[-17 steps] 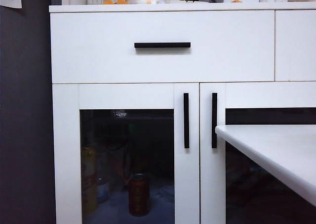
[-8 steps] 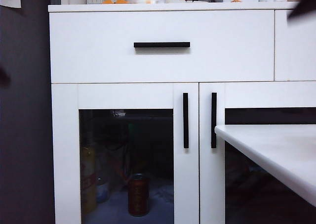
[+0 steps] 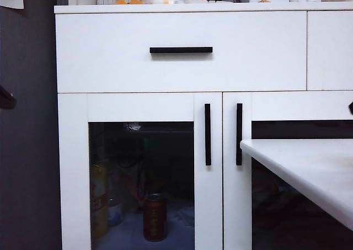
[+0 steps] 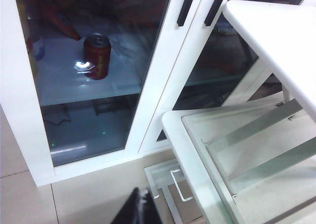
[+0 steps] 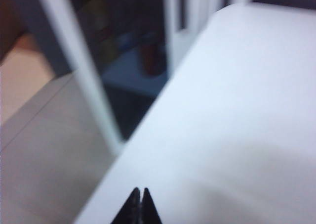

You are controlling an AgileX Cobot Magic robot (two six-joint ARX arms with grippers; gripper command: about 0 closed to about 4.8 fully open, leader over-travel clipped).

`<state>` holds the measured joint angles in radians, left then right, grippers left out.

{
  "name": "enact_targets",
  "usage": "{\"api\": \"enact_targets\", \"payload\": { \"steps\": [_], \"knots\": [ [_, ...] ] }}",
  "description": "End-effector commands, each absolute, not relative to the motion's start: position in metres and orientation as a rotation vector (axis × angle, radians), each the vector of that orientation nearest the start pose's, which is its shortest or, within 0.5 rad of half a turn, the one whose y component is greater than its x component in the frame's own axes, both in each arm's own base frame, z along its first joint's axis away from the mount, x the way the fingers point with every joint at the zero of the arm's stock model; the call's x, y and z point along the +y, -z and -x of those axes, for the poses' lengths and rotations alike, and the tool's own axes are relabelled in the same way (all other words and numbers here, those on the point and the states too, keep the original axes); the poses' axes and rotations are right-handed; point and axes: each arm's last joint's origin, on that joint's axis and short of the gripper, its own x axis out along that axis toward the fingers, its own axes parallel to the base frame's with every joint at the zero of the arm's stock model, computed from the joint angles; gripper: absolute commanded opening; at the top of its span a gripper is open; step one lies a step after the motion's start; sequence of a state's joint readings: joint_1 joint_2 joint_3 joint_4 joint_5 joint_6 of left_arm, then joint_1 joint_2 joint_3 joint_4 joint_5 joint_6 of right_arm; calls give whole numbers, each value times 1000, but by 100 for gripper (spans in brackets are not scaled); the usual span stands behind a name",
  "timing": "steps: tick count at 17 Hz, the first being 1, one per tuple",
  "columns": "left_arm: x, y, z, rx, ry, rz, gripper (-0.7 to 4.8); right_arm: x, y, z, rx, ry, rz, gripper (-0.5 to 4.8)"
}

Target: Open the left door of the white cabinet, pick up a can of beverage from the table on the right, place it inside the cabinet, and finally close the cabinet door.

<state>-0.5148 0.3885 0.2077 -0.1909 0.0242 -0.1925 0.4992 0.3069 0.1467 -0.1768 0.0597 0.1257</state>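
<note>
With our left gripper [image 4: 143, 206] pinched shut and empty above the floor before the cabinet [image 3: 165, 68], and our right gripper [image 5: 139, 204] likewise closed over the table [image 5: 237, 110], the can [image 4: 97, 56] stands inside behind the shut left door [image 3: 143, 167], so the job looks finished.

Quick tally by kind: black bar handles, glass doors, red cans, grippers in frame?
Black bar handles: 3 (drawer, left door, right door)
Glass doors: 2
Red can: 1, inside white cabinet
Grippers: 2, left gripper, right gripper, both shut
Total: 8
</note>
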Motion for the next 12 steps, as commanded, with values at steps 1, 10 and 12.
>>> {"api": "enact_targets", "payload": {
  "steps": [1,10,12],
  "knots": [
    [-59,-184,-102,405,496,96,-6,50,-174,-100,310,-339,-34,0],
    [-34,-179,-91,219,355,160,-6,47,-173,-95,262,-346,-50,0],
    [-23,-174,-93,203,242,171,-6,44,-171,-90,198,-347,-72,0]
  ]
}}
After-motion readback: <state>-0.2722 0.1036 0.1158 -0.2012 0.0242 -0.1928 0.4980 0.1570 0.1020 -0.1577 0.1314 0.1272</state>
